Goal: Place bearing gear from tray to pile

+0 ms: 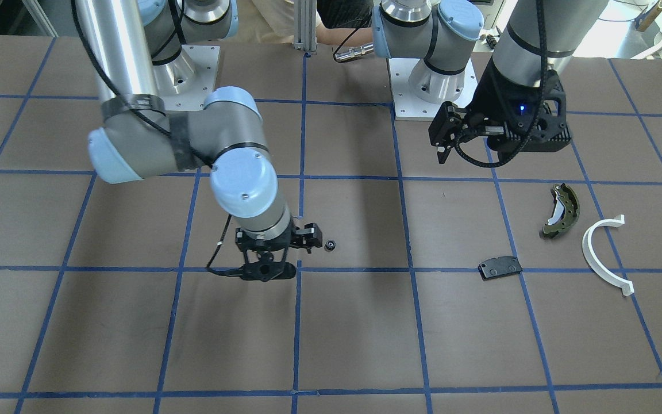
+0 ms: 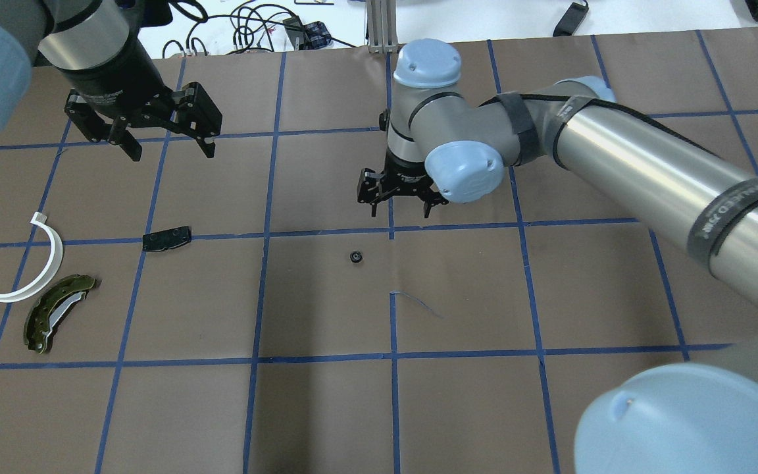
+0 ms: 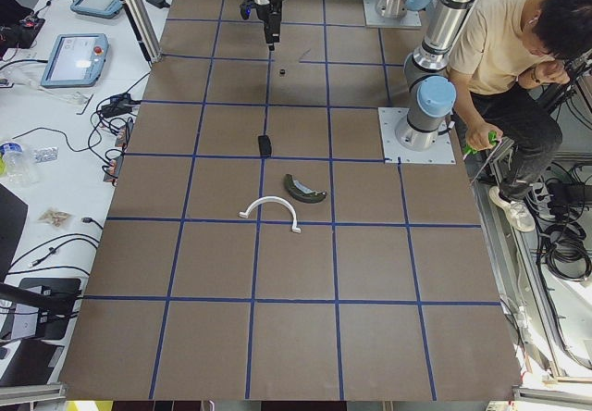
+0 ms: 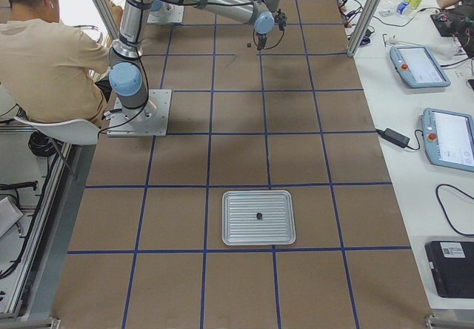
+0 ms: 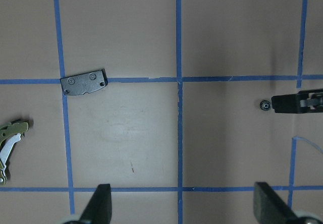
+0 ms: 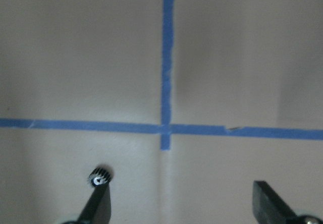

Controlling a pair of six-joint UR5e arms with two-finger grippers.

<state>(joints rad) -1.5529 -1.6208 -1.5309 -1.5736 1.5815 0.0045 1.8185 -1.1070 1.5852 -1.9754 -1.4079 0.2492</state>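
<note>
A small black bearing gear (image 2: 355, 257) lies on the brown table near its middle; it also shows in the front view (image 1: 331, 245) and the right wrist view (image 6: 99, 177). My right gripper (image 2: 397, 209) is open and empty just above the table, one finger (image 6: 98, 206) beside the gear. A second gear (image 4: 258, 215) lies in the metal tray (image 4: 235, 233). The pile lies apart: olive-green brake shoe (image 2: 56, 313), white half-ring (image 2: 56, 260), black pad (image 2: 167, 237). My left gripper (image 2: 172, 153) is open and empty, above the table beyond the pad.
Blue tape lines grid the table. The arm bases (image 1: 423, 86) stand at the robot's edge. A seated person (image 3: 518, 50) is beside the base. Pendants and cables (image 4: 444, 136) lie on the side bench past the table edge.
</note>
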